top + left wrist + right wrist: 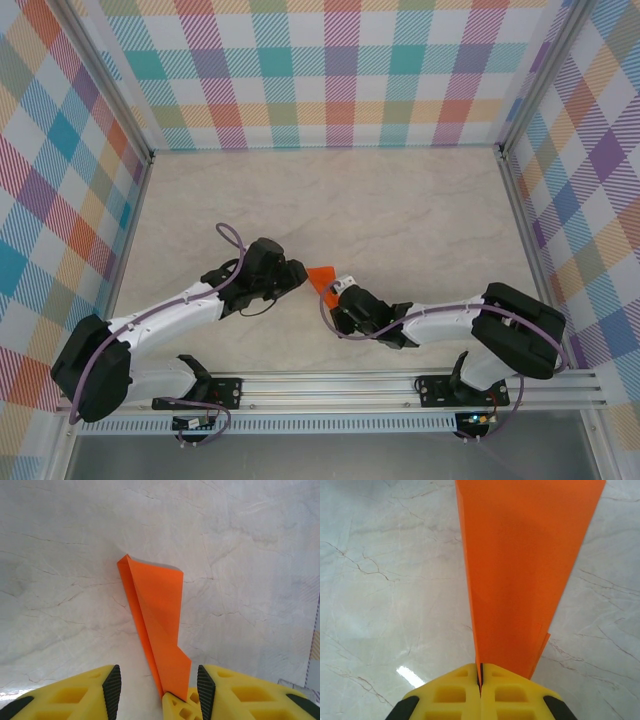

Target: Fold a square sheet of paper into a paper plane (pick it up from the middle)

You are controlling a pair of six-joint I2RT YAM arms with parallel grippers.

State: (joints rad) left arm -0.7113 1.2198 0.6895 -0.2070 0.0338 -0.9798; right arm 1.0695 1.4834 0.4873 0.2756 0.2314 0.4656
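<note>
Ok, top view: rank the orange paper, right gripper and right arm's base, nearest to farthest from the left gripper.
1. Orange paper, just right of the left gripper.
2. Right gripper, clamping the paper's right end.
3. Right arm's base, near-right edge.

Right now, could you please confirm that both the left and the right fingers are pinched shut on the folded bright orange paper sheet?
Not quite: only the right fingers are pinched shut on the folded bright orange paper sheet. The left wrist view shows the left fingers standing apart, one on either side of the paper's near end, not closed on it.
</note>
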